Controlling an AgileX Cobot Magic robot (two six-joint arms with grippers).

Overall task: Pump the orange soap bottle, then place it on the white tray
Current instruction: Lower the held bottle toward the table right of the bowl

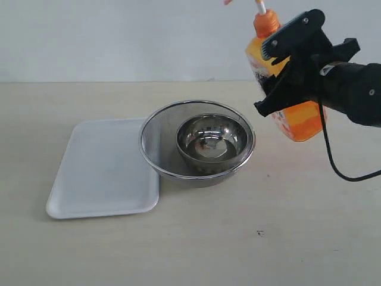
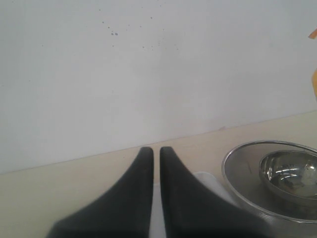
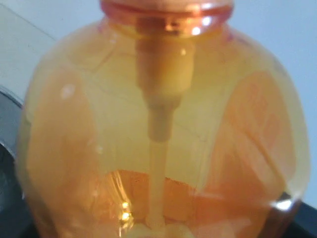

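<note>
The orange soap bottle (image 1: 300,122) hangs in the air at the far right, tilted, well above the table. Its white stem (image 1: 260,6) reaches the frame's top edge, so the pump head is mostly cut off. My right gripper (image 1: 280,68) is shut on the bottle's body from the side. In the right wrist view the translucent bottle (image 3: 158,139) fills the frame and hides the fingers. The white tray (image 1: 101,170) lies flat on the table at the left with nothing on it. My left gripper (image 2: 155,149) is shut and holds nothing; it is out of the exterior view.
A round steel mesh strainer (image 1: 161,143) overlaps the tray's right edge, with a steel bowl (image 1: 212,140) inside it. The left wrist view shows the strainer (image 2: 242,173), the bowl (image 2: 292,171) and a tray corner (image 2: 208,181). A black cable (image 1: 333,161) hangs from the right arm.
</note>
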